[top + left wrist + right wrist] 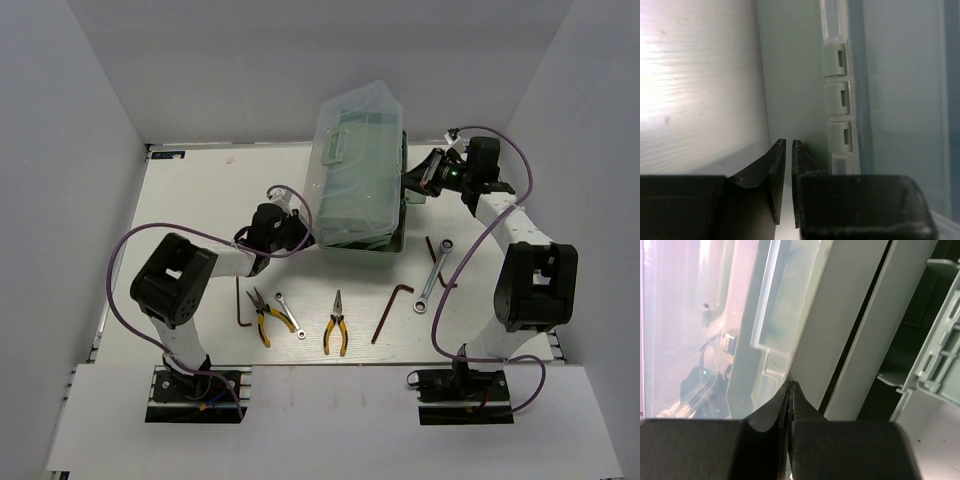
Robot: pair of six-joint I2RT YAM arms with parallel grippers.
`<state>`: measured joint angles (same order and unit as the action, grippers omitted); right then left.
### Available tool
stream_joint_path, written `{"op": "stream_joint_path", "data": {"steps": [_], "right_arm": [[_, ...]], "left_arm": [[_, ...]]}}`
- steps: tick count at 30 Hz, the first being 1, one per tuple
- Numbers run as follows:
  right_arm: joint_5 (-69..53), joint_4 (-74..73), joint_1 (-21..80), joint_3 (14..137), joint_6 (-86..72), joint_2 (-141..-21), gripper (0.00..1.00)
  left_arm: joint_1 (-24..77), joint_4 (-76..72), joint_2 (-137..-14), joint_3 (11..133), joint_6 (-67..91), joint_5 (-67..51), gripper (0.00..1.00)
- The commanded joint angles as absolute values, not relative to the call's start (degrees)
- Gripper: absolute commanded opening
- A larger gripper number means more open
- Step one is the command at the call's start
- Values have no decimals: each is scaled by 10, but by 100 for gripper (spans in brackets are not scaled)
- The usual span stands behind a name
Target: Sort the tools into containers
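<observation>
Right now my left claw [788, 145] has its fingers drawn almost together, with only a sliver of a gap and nothing in it. Its tips are just beside the pale green wall of the toolbox [392, 238], which fills the view straight ahead of it. The bare counter [200, 200] spreads off to that claw's left.

My right claw [791, 385] is at the opposite side of the box. It is closed, fingertips pressed flat against each other, and I see nothing between them. The translucent clear lid [355, 120] is ahead of it and to its left, and green tray edges are to its right.

None of the tools is in a container. They all lie on the counter behind both claws, toward the arm bases.

- **Behind the left claw:** a dark hex key [240, 300], yellow-handled pliers [262, 318] and a small silver wrench [290, 313], close together.
- **Between the two claws, further back:** a second pair of pliers [337, 325] and a slanted hex key [392, 310].
- **Behind the right claw:** a longer wrench [434, 272] lying across a third hex key [431, 245].
</observation>
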<state>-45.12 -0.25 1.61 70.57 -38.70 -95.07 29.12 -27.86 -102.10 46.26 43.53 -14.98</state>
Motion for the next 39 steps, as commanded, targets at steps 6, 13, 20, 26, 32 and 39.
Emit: {"op": "stream_joint_path", "data": {"steps": [6, 13, 20, 26, 32, 39], "right_arm": [[-488, -31, 38, 757, -363, -905, 0], [-484, -50, 39, 769, -351, -901, 0], [-480, -61, 36, 773, -338, -902, 0], [-483, -60, 35, 766, -340, -904, 0], [-490, -55, 36, 768, -344, -894, 0], [-497, -52, 34, 772, -350, -884, 0]], "left_arm": [[334, -331, -1008, 467, 468, -169, 20], [339, -316, -979, 435, 468, -151, 23], [323, -231, -879, 403, 454, -78, 55], [323, -211, -853, 403, 441, -67, 64], [323, -221, -863, 409, 441, -78, 64], [317, -227, -858, 403, 441, -78, 64]]}}
